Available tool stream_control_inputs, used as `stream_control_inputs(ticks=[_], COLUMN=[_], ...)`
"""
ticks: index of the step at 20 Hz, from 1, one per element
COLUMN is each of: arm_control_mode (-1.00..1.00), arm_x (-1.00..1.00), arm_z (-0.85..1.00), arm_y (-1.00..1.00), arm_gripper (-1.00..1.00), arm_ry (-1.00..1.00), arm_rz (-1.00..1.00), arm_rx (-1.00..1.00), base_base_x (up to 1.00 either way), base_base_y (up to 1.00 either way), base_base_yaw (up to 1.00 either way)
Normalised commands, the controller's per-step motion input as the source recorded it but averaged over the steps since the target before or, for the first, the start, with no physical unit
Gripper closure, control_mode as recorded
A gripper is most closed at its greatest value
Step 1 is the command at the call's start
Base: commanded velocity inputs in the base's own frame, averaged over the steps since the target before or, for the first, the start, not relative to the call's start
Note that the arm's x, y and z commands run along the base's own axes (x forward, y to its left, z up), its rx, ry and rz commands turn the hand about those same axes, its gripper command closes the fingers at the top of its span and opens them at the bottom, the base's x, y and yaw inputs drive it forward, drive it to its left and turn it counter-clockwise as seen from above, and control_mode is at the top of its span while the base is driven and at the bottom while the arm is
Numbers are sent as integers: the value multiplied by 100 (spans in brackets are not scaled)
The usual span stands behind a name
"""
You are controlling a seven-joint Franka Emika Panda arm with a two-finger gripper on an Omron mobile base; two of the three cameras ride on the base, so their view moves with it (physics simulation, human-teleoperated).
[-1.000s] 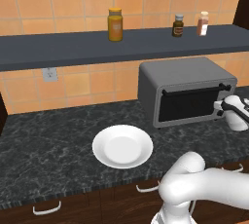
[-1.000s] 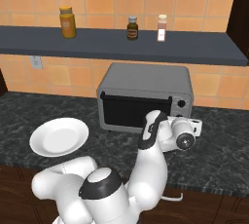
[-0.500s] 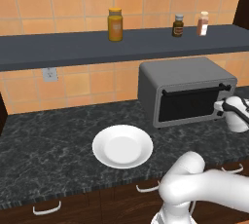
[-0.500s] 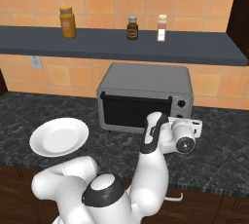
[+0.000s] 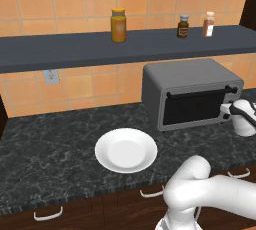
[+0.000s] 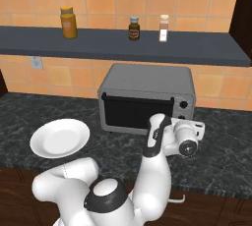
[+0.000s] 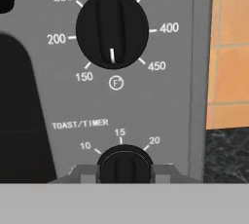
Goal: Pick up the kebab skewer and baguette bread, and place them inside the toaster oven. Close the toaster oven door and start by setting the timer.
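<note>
the gripper (image 7: 125, 169) sits narrowed onto the timer knob (image 7: 125, 162) directly ahead, fingertips (image 7: 82, 173) flanking it, temperature dial (image 7: 112, 29) above, on the toaster oven (image 6: 146, 97) control strip right of its shut toaster oven door (image 6: 136, 113).

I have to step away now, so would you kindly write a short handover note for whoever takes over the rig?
Gripper: shut on the timer knob, the lower dial on the toaster oven's right-hand control strip, under the words TOAST/TIMER.
Temperature knob above it: white pointer straight down, between 150 and 450.
Toaster oven door: closed. I cannot make out the skewer or the bread through the dark glass.
White plate on the counter, left of the oven, has nothing on it.
Done: door shut, knob gripped.
Left: turn the timer knob to start; its pointer is hidden, so the setting cannot be read.
</note>
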Motion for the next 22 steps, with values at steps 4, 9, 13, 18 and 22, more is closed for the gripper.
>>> stream_control_inputs(ticks=[4, 9, 13, 18, 22], arm_control_mode=[-100, -100, -100, -100, -100], arm_x=[0, 0, 0, 0, 0], arm_z=[0, 0, 0, 0, 0], arm_y=[0, 0, 0, 0, -1], arm_gripper=[100, 100, 100, 100, 100], arm_ry=[0, 0, 0, 0, 0], arm_rz=[-3, -4, -3, -2, -1], arm_rx=[12, 14, 12, 13, 13], base_base_x=[0, 0, 0, 0, 0], base_base_y=[0, 0, 0, 0, 0], base_base_yaw=[0, 0, 0, 0, 0])
